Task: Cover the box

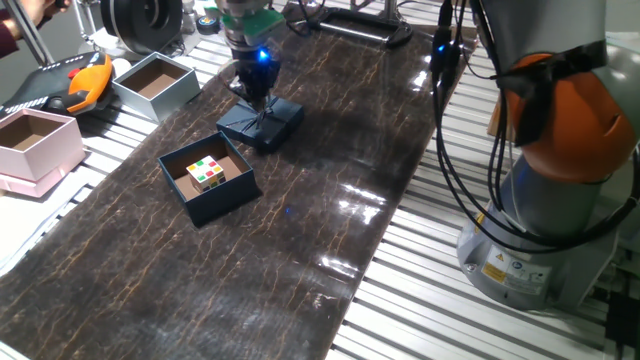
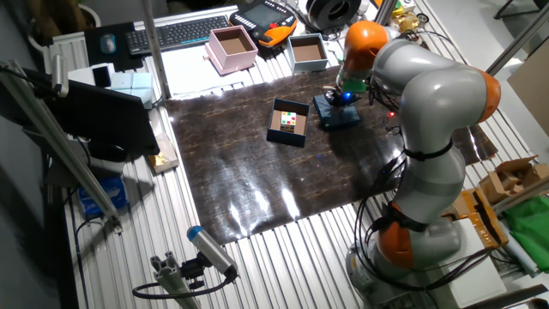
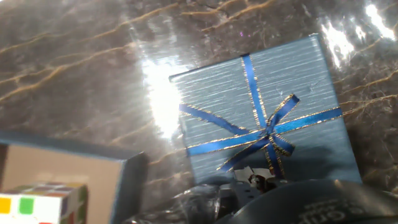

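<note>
Right above the lid (image 1: 262, 122) sits the robot's gripper (image 1: 256, 90), with a little blue light glowing on it. It is hovering close above the lid. Its fingers are shut, and the hand view shows only a dark blurry bit at the bottom edge.

The lid is dark blue and lies flat on the dark shiny mat (image 1: 300, 230). It has a thin blue ribbon (image 3: 264, 134) with gold edges, crossed over and tied in a small bow. In the hand view the lid (image 3: 264, 106) fills the middle and is turned a bit crooked.

The box (image 1: 208, 177) is dark blue too, and it is open. In one fixed view it sits near the lid, at about 8 o'clock from it, with a small gap between them. Inside the box is a colour cube (image 1: 209, 172) with white, red, green and yellow squares. In the hand view a corner of the box (image 3: 127, 186) and the cube (image 3: 40, 202) peek in at the bottom left.

Off the mat, at 10 o'clock from the box, a grey box (image 1: 157, 86) with a brown inside stands open. A pink box (image 1: 38, 146) stands open too, at 9 o'clock by the left edge. An orange and black thing (image 1: 88, 82) lies between them, farther back.
</note>
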